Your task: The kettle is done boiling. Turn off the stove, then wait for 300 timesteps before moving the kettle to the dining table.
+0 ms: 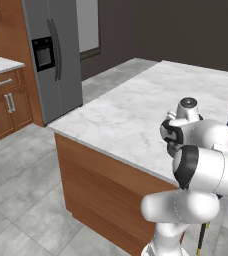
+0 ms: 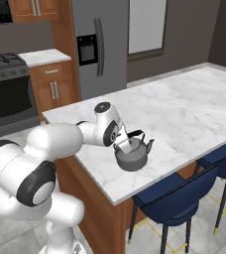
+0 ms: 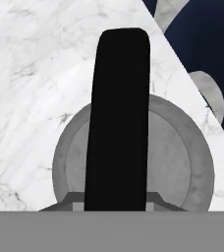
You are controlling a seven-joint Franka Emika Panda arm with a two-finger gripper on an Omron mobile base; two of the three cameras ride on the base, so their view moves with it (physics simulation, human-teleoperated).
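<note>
The stove [image 2: 6, 67] stood far left of the marble dining table [image 2: 184, 106], the grey refrigerator [image 2: 97, 44] between them. The arm reached over the table's near edge, its gripper [image 2: 126, 144] clenched on the kettle [image 2: 133, 155] handle; the kettle sat on the table near that edge, above a blue stool [image 2: 177, 201].

Kettle [image 2: 132, 155] on dining table [image 2: 184, 109], near edge; stools [image 2: 177, 201] below; stove [image 2: 6, 67] behind-left.

A home kitchen. A tall grey steel two-door fridge with a dispenser [image 2: 96, 47] stands beside brown wood cabinets with silver handles [image 2: 53, 89] and a dark grey gas range with black grates [image 2: 6, 67]. A large white grey-veined marble island worktop on a brown wood base [image 2: 184, 106] has navy blue stools [image 2: 177, 201] along one side; the floor is grey tile [image 1: 16, 195].
</note>
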